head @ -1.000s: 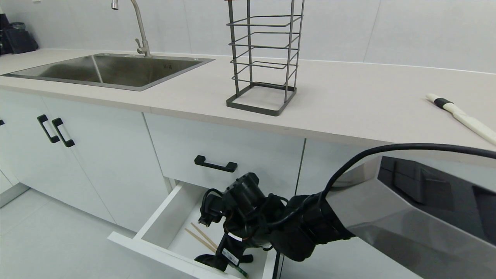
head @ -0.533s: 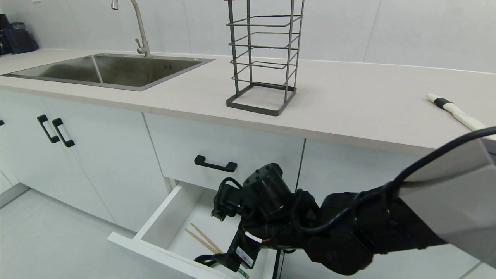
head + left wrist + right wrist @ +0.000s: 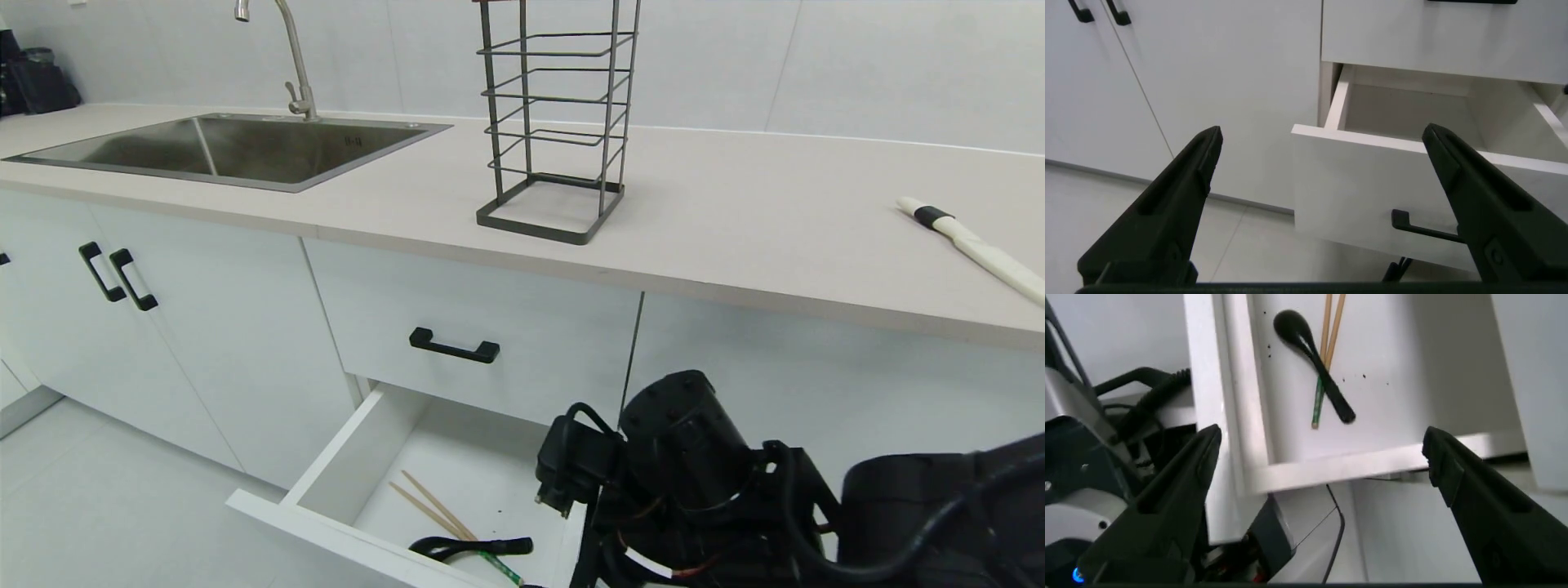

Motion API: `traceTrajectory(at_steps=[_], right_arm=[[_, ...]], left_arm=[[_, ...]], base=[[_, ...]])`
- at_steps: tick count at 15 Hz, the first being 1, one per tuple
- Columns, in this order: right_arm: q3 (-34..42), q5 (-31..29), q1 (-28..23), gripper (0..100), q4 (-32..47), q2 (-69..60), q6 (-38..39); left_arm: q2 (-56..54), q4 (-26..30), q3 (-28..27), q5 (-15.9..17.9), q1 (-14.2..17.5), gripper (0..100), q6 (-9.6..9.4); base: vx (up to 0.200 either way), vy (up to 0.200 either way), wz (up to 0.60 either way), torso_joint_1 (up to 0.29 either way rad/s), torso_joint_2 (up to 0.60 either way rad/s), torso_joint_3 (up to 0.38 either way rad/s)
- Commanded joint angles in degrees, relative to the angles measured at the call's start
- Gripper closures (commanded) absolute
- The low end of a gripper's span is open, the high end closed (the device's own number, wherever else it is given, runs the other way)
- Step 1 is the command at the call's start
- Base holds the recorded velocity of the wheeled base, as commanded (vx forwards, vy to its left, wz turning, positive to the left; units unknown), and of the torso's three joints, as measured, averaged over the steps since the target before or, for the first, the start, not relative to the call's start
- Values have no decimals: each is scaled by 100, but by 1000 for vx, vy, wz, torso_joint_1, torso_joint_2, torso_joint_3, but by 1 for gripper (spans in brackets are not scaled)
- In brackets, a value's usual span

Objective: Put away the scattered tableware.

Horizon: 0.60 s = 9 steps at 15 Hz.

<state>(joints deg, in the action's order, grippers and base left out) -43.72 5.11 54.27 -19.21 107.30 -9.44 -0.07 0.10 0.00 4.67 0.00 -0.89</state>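
Observation:
The lower drawer [image 3: 331,461] stands pulled out under the counter. A black spoon [image 3: 469,545] lies in it beside a pair of wooden chopsticks [image 3: 429,502]. From above, the right wrist view shows the spoon [image 3: 1310,355] and the green-tipped chopsticks [image 3: 1318,404]. My right gripper [image 3: 1321,437] hangs open above the drawer's front edge, holding nothing. My left gripper [image 3: 1321,135] is open too, off to the side, facing the open drawer. A white utensil with a black band [image 3: 971,245] lies on the counter at the far right.
A dark wire rack [image 3: 555,131] stands mid-counter and a steel sink [image 3: 237,147] with a tap sits at the left. A shut drawer with a black handle [image 3: 454,346] is above the open one. Cabinet doors [image 3: 114,278] lie to the left.
My right arm has drawn back to the right and out of the drawer. The black spoon it was lowering now lies free in the drawer.

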Motion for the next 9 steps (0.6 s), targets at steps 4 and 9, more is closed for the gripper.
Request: traceTrajectory(at_steps=[4,9], right_arm=[[1295,-10,-127,0,-135,-1458,144],[3132,-1,-453,0,-83,-3567,153]], left_arm=[[7,-1,0,8,0,0,1],[7,-1,0,-1,0,0,1]], base=[[0,0,0,0,0,0],[0,0,0,0,0,0]])
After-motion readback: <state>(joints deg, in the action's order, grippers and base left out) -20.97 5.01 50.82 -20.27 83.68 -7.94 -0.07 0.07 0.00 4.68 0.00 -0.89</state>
